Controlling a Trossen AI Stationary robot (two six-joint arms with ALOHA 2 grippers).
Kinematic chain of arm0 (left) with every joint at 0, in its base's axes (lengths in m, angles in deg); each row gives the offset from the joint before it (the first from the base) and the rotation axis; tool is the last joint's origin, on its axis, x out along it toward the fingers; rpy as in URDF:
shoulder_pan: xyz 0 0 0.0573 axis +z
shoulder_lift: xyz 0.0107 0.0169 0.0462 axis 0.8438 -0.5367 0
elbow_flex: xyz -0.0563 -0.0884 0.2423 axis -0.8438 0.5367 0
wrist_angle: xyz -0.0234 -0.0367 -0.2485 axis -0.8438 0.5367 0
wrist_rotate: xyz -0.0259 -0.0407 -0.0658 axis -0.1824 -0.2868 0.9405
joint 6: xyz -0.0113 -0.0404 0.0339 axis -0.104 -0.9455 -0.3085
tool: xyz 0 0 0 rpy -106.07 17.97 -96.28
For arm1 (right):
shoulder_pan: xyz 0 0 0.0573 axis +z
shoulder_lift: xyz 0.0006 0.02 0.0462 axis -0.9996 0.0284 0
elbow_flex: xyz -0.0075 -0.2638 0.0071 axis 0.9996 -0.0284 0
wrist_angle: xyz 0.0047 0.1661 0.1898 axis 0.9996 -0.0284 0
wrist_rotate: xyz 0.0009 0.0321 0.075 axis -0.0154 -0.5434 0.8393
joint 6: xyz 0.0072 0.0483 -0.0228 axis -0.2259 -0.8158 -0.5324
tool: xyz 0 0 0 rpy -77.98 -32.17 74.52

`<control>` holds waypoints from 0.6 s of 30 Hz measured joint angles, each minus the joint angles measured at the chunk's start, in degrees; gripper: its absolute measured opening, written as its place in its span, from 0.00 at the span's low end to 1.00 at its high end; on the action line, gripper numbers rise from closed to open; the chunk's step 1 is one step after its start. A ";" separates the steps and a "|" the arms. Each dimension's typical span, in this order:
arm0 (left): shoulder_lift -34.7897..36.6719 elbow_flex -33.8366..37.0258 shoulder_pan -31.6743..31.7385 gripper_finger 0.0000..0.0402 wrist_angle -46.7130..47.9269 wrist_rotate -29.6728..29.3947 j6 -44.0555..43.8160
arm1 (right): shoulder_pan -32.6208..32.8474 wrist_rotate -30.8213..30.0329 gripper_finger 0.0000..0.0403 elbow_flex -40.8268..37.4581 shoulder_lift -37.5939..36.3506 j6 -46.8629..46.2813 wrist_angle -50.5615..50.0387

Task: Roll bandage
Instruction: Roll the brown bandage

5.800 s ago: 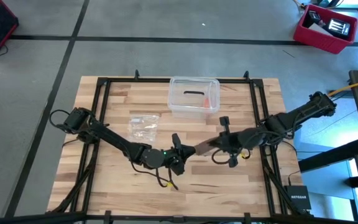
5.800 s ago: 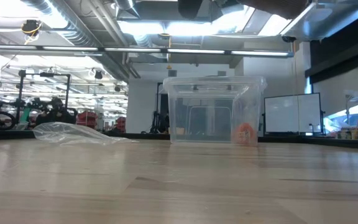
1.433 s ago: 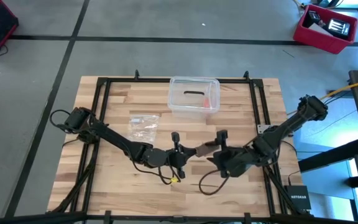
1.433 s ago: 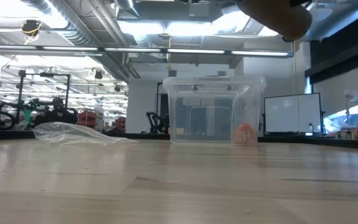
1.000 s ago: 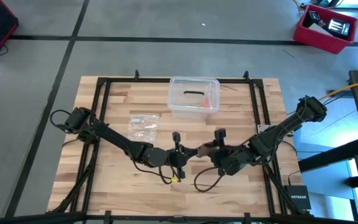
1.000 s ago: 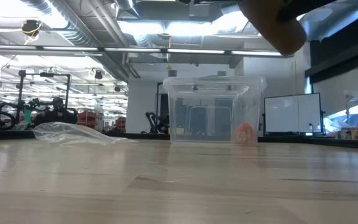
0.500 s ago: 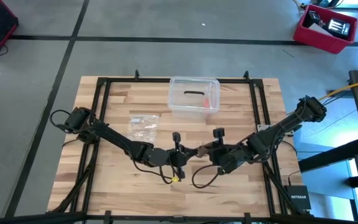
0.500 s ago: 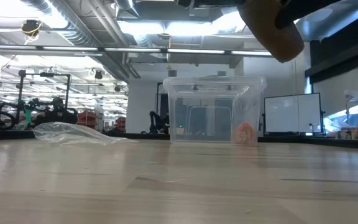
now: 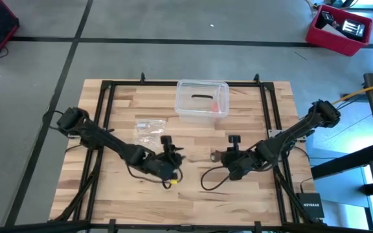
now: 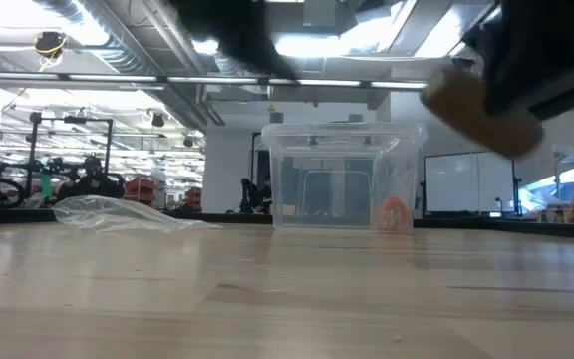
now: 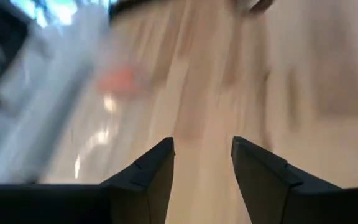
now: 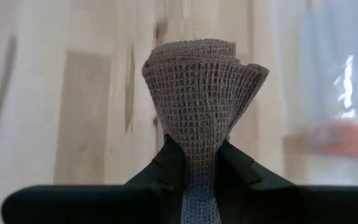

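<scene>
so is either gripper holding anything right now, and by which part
The right gripper pinches the brown woven fabric bandage roll by its lower end, off the table. The left gripper is open and empty.

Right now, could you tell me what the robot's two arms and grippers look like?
Both arms are dark, slim and jointed, with thick rounded shoulder housings and black cables looping beside them. The left gripper and right gripper have two dark, flat, angular fingers; yellow shows near the left wrist.

L arm reaches in from table's left edge, L pincer (image 9: 171, 153) near centre, fingers (image 11: 151, 174) apart. R arm comes from right edge, R pincer (image 9: 217, 155) near centre, fingers (image 12: 235, 165) clamped together.
</scene>
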 joint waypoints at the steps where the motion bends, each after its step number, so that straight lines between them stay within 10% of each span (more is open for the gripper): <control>1: -0.02 0.38 0.46 0.38 2.71 0.46 -3.29 | -0.33 0.39 0.16 -2.05 0.02 -0.96 1.28; 18: -0.13 10.26 6.66 0.34 24.97 9.11 -34.26 | -8.68 8.98 0.24 -18.28 -0.09 -10.55 12.57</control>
